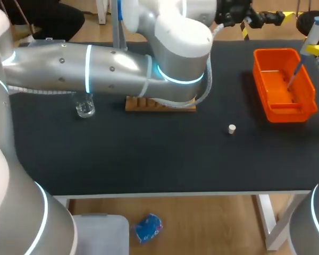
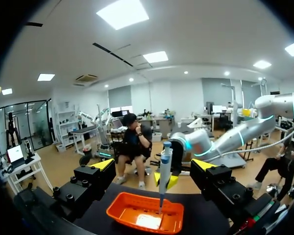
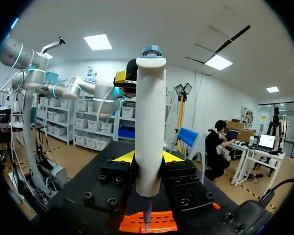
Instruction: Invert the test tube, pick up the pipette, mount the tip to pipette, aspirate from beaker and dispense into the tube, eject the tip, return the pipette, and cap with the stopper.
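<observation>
My right gripper (image 3: pixel 149 157) is shut on the white pipette (image 3: pixel 150 122), holding it upright with its thin tip pointing down into the orange bin (image 3: pixel 161 226). In the head view the pipette (image 1: pixel 316 27) hangs at the far right over the orange bin (image 1: pixel 308 87). My left gripper (image 2: pixel 154 166) stands open and empty, facing the pipette (image 2: pixel 164 164) across the bin (image 2: pixel 120 209). A glass beaker (image 1: pixel 85 108) stands at the left and a small pale stopper (image 1: pixel 232 128) lies mid-table. My left arm hides most of the wooden rack (image 1: pixel 149 105); no test tube shows.
My left arm (image 1: pixel 95 69) stretches across the back of the table from the left, above the rack and beaker. The table's front edge (image 1: pixel 165 194) runs along the near side, with dark tabletop between it and the stopper.
</observation>
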Motion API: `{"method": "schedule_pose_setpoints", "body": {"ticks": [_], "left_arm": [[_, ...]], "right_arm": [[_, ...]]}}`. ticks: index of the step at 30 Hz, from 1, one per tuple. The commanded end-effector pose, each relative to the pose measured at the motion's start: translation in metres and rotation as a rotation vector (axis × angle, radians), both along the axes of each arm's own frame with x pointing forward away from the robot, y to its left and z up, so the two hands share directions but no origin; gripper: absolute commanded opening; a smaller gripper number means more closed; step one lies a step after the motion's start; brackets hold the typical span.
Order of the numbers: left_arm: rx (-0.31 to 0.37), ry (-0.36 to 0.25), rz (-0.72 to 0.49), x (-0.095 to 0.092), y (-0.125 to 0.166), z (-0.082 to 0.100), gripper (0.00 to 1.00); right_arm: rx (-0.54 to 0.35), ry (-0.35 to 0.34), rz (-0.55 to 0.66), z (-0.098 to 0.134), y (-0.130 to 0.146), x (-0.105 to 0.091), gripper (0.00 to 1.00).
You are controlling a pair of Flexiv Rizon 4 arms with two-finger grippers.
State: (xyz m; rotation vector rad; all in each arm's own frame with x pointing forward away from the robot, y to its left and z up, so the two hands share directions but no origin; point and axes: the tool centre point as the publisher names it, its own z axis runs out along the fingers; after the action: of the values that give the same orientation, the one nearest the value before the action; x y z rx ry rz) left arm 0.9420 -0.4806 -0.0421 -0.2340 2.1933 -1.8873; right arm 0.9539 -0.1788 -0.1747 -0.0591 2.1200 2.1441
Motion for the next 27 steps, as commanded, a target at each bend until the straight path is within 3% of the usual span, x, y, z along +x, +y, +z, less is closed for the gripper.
{"method": "schedule_pose_setpoints", "body": {"ticks": [1,10,16,17,18,20,21,27], "left_arm": [[-0.056,-0.021,0.038,0.003,-0.018,-0.007,1.0],[-0.06,-0.023,0.035,0.003,-0.018,-0.007,1.0],[-0.112,-0.009,0.012,0.017,-0.045,-0.011,1.0],[-0.127,-0.01,0.007,0.019,-0.049,-0.012,0.75],[-0.131,-0.01,0.006,0.021,-0.055,-0.012,0.42],[-0.153,-0.011,-0.016,0.024,-0.063,-0.013,0.04],[-0.158,-0.014,-0.024,0.025,-0.067,-0.013,0.0],[-0.227,-0.032,-0.065,0.028,-0.082,-0.015,0.0]], "right_arm": [[0.0,0.0,0.007,0.0,-0.002,0.002,0.0],[0.0,0.0,0.007,0.0,-0.002,0.002,0.0],[0.0,0.0,0.007,0.0,-0.002,0.002,0.0],[0.0,0.0,0.007,0.0,-0.002,0.002,0.0],[0.0,0.0,0.007,0.0,-0.002,0.002,0.0],[0.0,0.0,0.007,0.0,-0.002,0.002,0.0],[0.0,0.0,0.007,0.0,-0.002,0.002,0.0],[0.0,0.0,0.007,0.0,-0.002,0.002,0.0]]}}
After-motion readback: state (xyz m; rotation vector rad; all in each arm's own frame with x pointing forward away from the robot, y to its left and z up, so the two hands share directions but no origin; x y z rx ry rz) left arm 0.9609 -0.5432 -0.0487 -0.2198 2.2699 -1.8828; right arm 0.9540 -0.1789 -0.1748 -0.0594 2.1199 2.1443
